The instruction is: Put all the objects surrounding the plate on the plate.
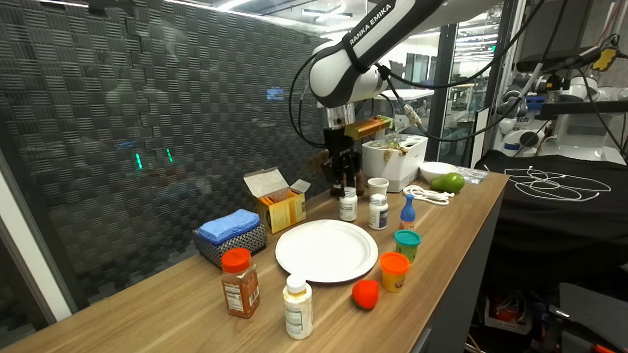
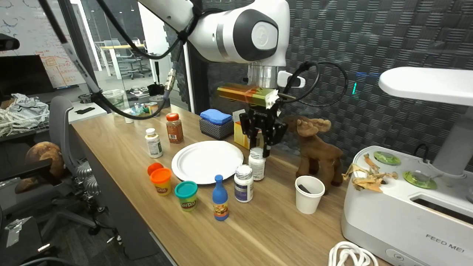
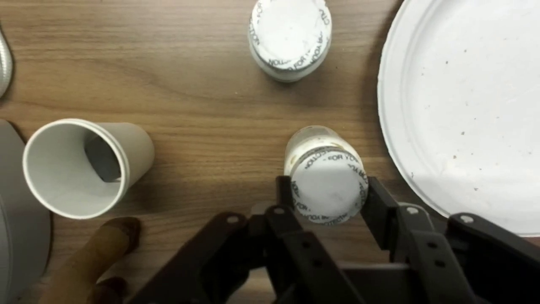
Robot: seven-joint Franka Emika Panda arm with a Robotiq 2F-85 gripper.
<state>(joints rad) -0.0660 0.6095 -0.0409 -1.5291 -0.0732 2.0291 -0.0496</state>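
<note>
Plate (image 1: 326, 250): none of your objects on it yet; white, specked.
Bottle (image 2: 257, 169): likely your first; white, lettered around its top, upright on the desk (image 1: 171, 314) beside the plate.
Claw (image 3: 328, 188): straddles that top; it grips.
Surround: second bottle (image 1: 378, 214), tall bottle (image 1: 298, 311), jar (image 1: 240, 287), orange cup (image 1: 394, 271), teal cup (image 1: 407, 244), red ball (image 1: 366, 294) all remain.

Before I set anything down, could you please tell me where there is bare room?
The plate holds no objects, and bare wood lies between the blue bottle, paper cup and cord. It looks crowded beside the plate, where the hand straddles one pill bottle and another bottle stands near.
</note>
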